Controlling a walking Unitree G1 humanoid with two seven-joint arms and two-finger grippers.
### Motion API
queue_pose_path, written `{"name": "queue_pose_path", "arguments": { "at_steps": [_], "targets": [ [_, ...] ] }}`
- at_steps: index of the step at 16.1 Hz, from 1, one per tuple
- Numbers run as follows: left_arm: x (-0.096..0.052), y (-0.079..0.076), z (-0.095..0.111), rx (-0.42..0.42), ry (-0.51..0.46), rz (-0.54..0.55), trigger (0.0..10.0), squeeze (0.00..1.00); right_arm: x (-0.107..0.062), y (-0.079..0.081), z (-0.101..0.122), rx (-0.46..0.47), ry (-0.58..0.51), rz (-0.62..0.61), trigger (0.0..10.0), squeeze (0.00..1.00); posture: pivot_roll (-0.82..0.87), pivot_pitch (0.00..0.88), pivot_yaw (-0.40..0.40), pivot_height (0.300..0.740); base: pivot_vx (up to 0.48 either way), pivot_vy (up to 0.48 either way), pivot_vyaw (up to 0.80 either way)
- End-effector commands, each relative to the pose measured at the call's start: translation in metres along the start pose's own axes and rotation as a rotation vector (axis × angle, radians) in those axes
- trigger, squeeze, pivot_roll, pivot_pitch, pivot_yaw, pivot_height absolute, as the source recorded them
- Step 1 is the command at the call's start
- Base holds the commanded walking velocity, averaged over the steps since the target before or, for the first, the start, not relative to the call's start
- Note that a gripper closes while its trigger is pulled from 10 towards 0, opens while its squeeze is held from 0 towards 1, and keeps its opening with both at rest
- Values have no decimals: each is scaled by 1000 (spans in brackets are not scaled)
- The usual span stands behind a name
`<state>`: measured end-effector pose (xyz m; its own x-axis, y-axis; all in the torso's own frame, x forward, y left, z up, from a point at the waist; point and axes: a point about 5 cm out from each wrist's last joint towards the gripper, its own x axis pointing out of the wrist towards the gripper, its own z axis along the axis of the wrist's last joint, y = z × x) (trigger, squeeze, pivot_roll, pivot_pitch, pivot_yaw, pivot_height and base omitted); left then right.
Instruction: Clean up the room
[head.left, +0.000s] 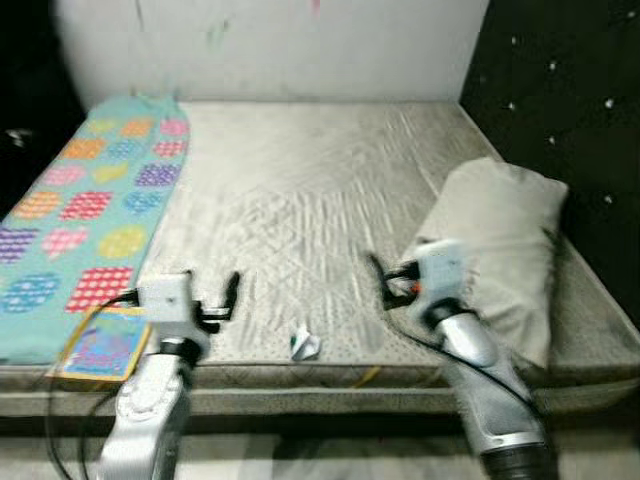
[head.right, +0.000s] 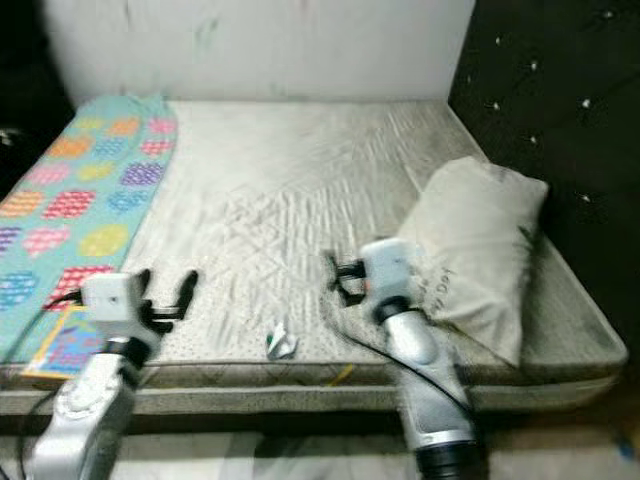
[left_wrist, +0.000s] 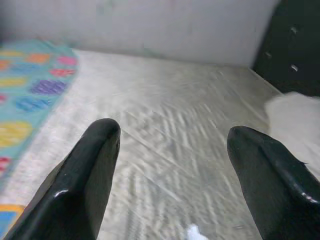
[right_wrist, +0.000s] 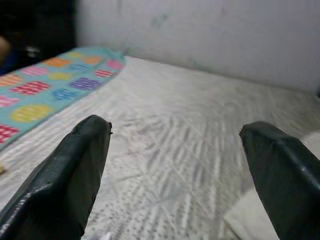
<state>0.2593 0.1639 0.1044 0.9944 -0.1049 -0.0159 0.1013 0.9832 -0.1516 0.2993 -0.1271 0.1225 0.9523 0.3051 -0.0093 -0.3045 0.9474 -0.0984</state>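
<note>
A bare mattress (head.left: 300, 200) is seen. Beside its front edge a crumpled paper scrap (head.left: 305, 345) remains unpicked, flanked by the left gripper (head.left: 215, 300) and right gripper (head.left: 385, 280), jaws spread, empty; tidying seems barely begun.

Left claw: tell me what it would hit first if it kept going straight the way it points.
The left claw, open, points across the bare mattress toward the white wall. Nothing stands in between, so probably the mattress surface or the wall; depth is unclear.
</note>
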Motion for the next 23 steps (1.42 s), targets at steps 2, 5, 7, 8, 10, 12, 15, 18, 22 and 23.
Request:
{"name": "queue_pose_path", "arguments": {
  "at_steps": [2,5,7,8,10,12,15,18,22,23],
  "targets": [
    [0,-5,0,-6,-4,-15,10000,0,-2,-7,1,1,0,-17,10000,0,20,22,-20,740,0,0,800],
    [0,-4,-2,-10,3,-28,10000,0,-2,-8,2,21,-10,-17,10000,0,17,19,-19,740,0,0,179],
    [0,-4,-2,-20,5,-30,10000,0,-2,-8,2,11,-8,-17,10000,0,17,19,-19,740,0,0,0],
    [0,-4,-2,-23,4,-34,10000,0,-2,-8,2,10,-8,-17,10000,0,17,19,-18,740,0,0,0],
    [0,-5,-2,-24,1,-43,10000,0,-3,-8,1,12,-6,-18,10000,0,17,19,-18,740,0,0,0],
    [0,-6,-2,-26,0,-48,10000,0,-2,-8,1,11,-5,-17,10000,0,18,14,-20,740,0,0,0],
    [0,-7,-1,-27,-3,-64,10000,0,-1,-7,2,11,-9,-12,10000,0,19,11,-21,740,0,0,0],
    [0,-7,-2,-24,-2,-66,10000,0,-1,-7,2,11,-11,-10,10000,0,22,4,-19,740,258,0,0],
    [1,-9,0,-25,-8,-80,10000,0,1,-7,2,11,-14,-10,10000,0,23,2,-18,740,314,0,0],
    [2,-9,0,-26,-7,-80,10000,0,1,-7,2,12,-13,-11,10000,0,23,3,-18,740,349,0,0]
  ]
}}
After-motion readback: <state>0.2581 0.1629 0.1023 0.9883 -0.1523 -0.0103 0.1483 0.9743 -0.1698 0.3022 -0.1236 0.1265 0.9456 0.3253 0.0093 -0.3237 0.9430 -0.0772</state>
